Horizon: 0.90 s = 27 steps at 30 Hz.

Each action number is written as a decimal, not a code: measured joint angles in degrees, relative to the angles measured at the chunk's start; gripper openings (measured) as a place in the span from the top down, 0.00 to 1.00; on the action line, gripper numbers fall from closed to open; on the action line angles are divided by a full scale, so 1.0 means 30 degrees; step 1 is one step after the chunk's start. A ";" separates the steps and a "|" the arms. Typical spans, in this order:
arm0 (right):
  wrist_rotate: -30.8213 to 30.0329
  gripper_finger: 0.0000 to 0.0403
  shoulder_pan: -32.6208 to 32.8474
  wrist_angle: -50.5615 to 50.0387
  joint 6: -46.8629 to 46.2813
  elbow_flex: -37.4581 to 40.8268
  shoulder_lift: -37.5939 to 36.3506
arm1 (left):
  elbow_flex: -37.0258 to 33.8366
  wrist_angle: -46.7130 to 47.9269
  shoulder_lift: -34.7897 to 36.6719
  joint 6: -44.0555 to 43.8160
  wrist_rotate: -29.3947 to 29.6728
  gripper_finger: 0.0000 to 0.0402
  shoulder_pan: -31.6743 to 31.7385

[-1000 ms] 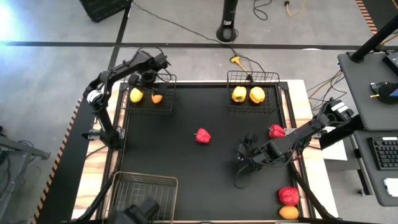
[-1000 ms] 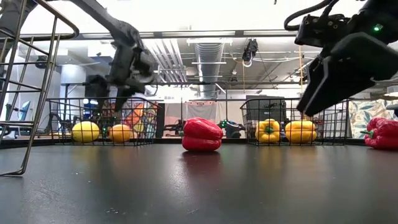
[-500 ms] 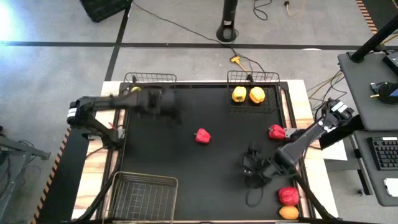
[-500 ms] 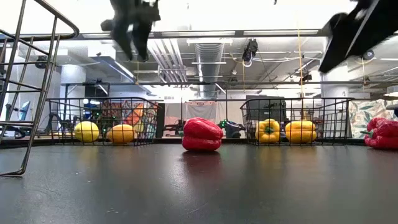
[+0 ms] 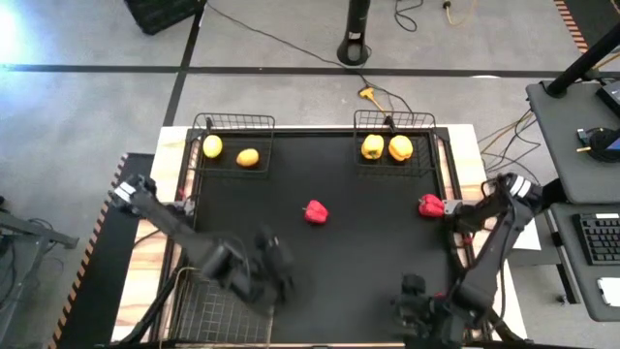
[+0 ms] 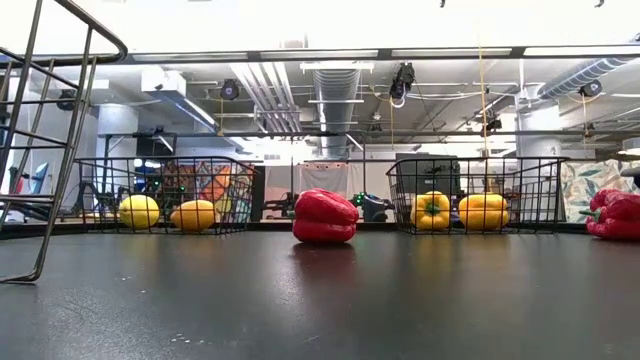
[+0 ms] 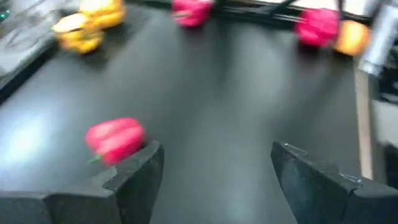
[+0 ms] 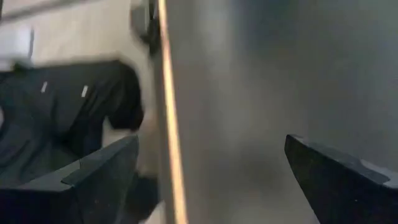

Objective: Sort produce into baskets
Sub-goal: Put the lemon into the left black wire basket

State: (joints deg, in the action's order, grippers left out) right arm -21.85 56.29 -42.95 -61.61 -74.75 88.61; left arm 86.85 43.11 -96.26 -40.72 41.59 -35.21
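Far-left basket holds two citrus; far-right basket holds two yellow peppers. Third basket, nearest my left gripper, looks empty. Red pepper mid-counter. Both jaws apart, holding nothing; right gripper at counter's near edge.

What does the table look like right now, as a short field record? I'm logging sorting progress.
far-left basket: two round yellow-orange fruits
far-right basket: two yellow peppers
near-left basket: nothing seen inside
loose on table: red pepper at centre; red pepper at right edge
left gripper: beside near-left basket, jaws open, holding nothing
right gripper: near right corner, jaws open, holding nothing
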 joint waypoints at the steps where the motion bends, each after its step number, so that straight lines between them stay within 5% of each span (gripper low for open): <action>1: 0.0837 0.02 0.0179 -0.0415 -0.0726 -0.0407 0.0427 | 0.0000 -0.0779 -0.0481 0.0893 0.0016 0.31 -0.0363; 9: 0.9229 0.02 0.0401 -0.8372 -0.6611 -0.2799 0.3247 | 0.0022 -0.5413 -0.3650 0.5792 0.1820 0.31 -0.1178; 16: 1.6128 0.02 0.0386 -0.8555 -1.0833 -0.2816 0.3912 | 0.0036 -0.6155 -0.4692 0.5684 0.2859 0.31 -0.0414; 27: 1.8746 0.02 0.0276 -0.8185 -1.3421 -0.2780 0.5296 | 0.0044 -0.9186 -0.6312 0.6466 0.2645 0.31 -0.0084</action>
State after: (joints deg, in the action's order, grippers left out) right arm 34.38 57.12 -67.50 -101.87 -83.09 104.50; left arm 86.98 15.55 -115.20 -21.32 49.52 -35.46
